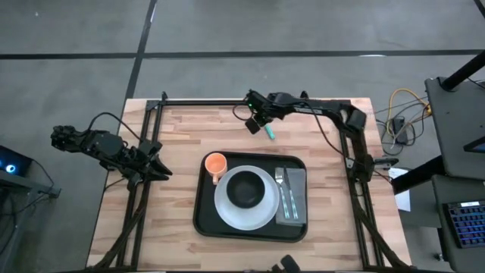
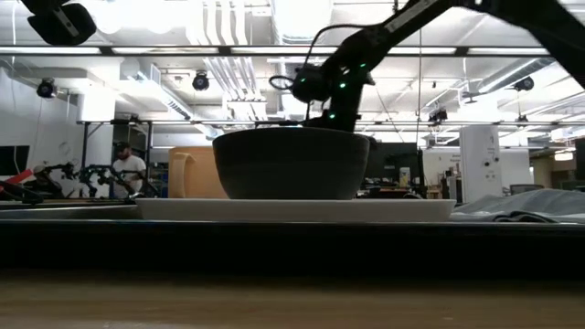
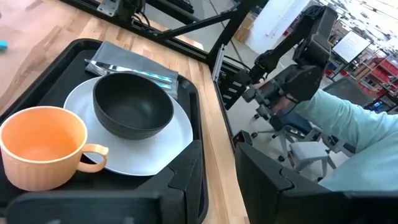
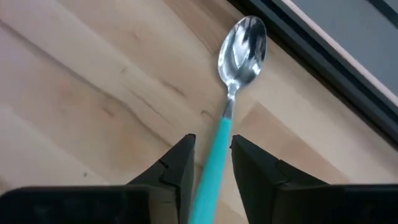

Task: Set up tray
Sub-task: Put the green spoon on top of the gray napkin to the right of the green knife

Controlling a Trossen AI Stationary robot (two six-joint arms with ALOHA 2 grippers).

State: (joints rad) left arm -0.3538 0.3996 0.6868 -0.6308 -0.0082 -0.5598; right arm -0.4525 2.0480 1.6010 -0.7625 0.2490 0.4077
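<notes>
Tray: the black tray (image 1: pixel 253 226) is set on the desk (image 1: pixel 182 129), at its near middle.
Done: a white plate (image 1: pixel 227 208) with a dark bowl (image 1: pixel 245 189), an orange mug (image 1: pixel 216 164), and a grey napkin (image 1: pixel 296 184) bearing a fork (image 1: pixel 280 182) are laid in the tray.
Left: a teal-handled spoon (image 4: pixel 233 99) is seen beyond the tray's far rim, not yet placed.
Right tool (image 4: pixel 212 163): above the spoon's handle; not yet grasped.
Left tool (image 1: pixel 157 168): parked left of the tray; state cannot be told.
Writing: none is readable.

Grey floor (image 1: pixel 76 30), bright ceiling striplights (image 2: pixel 137 50)
</notes>
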